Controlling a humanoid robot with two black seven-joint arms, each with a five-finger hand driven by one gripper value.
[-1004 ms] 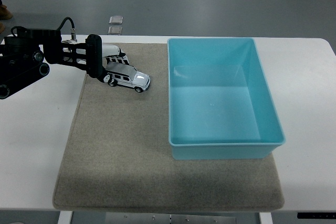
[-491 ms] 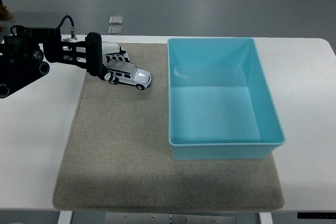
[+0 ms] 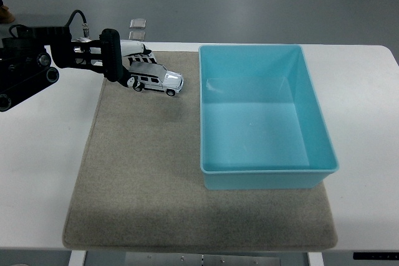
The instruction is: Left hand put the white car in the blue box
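Desk (image 3: 365,123): white, running across the whole view, with its near edge at the bottom.
Mat (image 3: 143,172): a grey-beige felt-like sheet lying flat on the desk, covering its middle from the far side to close by the near edge.
Blue box (image 3: 315,116): a light-blue open tub standing on the right part of the mat, upright, with only its bare floor showing inside.
Left arm (image 3: 25,70): black, coming in from the left edge at the far side of the desk, a cable looping above it.
Left hand (image 3: 121,63): at the far left corner of the mat, black with pale striped fingers (image 3: 140,59) pointing toward the box.
State of the fingers: clasped on the rear of the white car, thumb in front and the rest behind.
White car (image 3: 157,81): a small toy with dark windows, held at its rear end over the mat's far left part, nose toward the blue box and well short of its left wall; whether its wheels touch the mat cannot be told.
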